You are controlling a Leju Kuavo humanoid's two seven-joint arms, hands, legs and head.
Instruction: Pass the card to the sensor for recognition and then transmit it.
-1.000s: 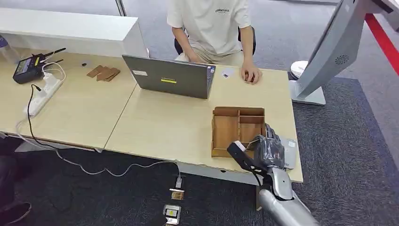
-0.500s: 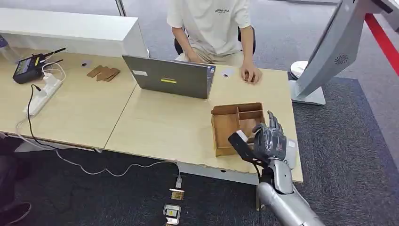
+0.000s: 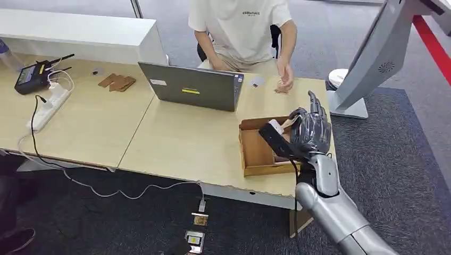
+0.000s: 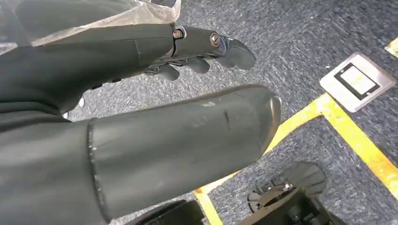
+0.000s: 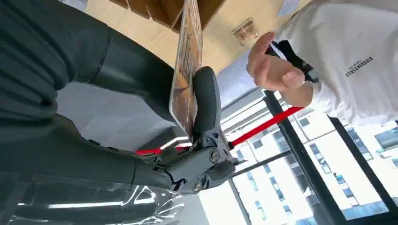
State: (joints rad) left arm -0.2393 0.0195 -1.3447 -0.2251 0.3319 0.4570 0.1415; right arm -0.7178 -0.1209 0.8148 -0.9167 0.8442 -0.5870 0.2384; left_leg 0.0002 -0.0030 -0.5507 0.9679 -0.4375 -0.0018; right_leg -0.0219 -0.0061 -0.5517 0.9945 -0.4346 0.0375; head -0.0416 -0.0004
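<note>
Over a pale wooden counter (image 3: 181, 141) beside grey carpet, pinched edge-on between thumb and fingers of the raised right hand (image 3: 307, 132): the card (image 5: 187, 70), lifted clear above the wooden tray (image 3: 255, 151), with a person's hand (image 3: 284, 79) waiting just beyond the fingertips. Best to keep that pinch firm and the card's face level, carry it forward to the person, then offer the free edge. Hanging over the floor, holding nothing, fingers loosely apart: the left hand (image 4: 197, 51).
</note>
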